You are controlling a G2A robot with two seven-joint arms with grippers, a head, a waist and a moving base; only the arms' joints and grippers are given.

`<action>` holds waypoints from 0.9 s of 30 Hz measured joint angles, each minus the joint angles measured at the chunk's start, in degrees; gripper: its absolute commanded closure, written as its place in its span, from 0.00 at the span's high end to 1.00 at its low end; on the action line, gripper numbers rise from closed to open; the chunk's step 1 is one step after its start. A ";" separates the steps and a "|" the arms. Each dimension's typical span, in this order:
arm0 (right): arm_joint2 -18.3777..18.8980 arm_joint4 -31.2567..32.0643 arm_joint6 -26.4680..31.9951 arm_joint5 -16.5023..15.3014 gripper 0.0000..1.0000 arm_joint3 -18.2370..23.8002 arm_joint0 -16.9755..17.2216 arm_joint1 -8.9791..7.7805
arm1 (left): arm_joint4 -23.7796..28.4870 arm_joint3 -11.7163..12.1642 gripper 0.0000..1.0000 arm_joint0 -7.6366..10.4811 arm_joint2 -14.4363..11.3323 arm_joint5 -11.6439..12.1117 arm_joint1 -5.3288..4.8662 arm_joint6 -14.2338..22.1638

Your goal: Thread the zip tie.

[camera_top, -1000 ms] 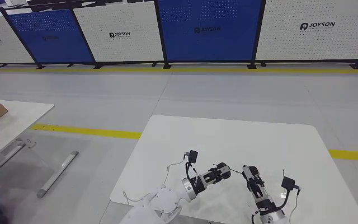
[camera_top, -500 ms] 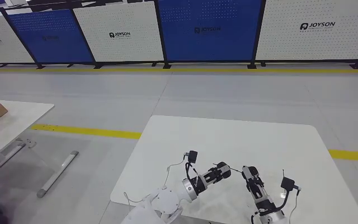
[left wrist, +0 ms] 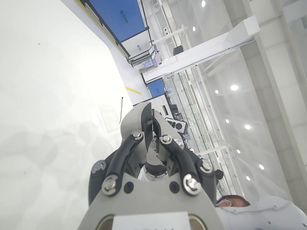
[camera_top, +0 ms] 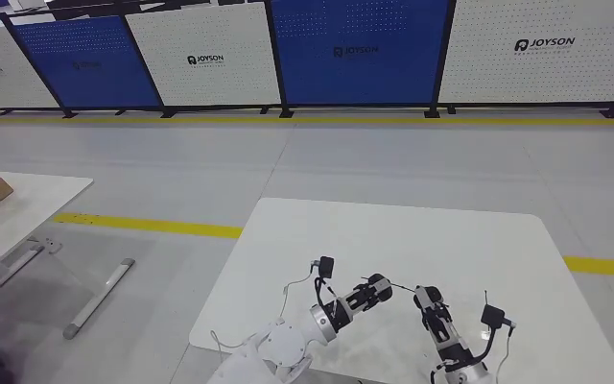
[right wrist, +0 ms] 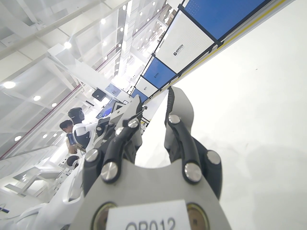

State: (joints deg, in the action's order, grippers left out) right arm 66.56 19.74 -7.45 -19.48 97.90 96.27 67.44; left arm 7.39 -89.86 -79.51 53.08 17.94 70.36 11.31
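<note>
A thin black zip tie (camera_top: 401, 288) spans the short gap between my two grippers, well above the white table (camera_top: 403, 230). My left gripper (camera_top: 380, 284) is shut on one end. In the left wrist view the zip tie's strap (left wrist: 121, 110) sticks out past the closed left gripper (left wrist: 151, 110). My right gripper (camera_top: 429, 296) faces it from close by. In the right wrist view the right gripper (right wrist: 154, 96) is open, and a small black end of the zip tie (right wrist: 144, 107) sits beside one fingertip (right wrist: 138, 105), not clamped.
Both arms work near the table's front edge (camera_top: 288, 348). The far half of the table is bare. Another white table (camera_top: 38, 197) stands to the left across open floor, and blue and white panels (camera_top: 360, 53) line the back.
My left gripper has shifted slightly left and away from the front edge, carrying the zip tie. The right gripper has hardly moved.
</note>
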 measured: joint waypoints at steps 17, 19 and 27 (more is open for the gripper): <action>-0.73 -0.38 -1.07 0.00 0.11 0.10 -0.23 -0.78 | 0.72 -0.17 0.00 -0.51 0.37 0.04 0.16 -0.78; -0.81 -0.41 -1.16 0.00 0.03 0.12 -0.24 -0.88 | 0.74 -0.16 0.00 -0.51 0.37 0.02 0.18 -0.81; -1.16 -0.72 -1.60 0.00 0.00 0.15 -0.35 -1.26 | 0.68 0.00 0.00 -0.37 0.35 0.02 0.27 -0.60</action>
State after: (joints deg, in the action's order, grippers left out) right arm 65.40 19.02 -9.05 -19.48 98.06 95.92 66.18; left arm 8.07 -89.86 -79.88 53.43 17.95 70.62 10.71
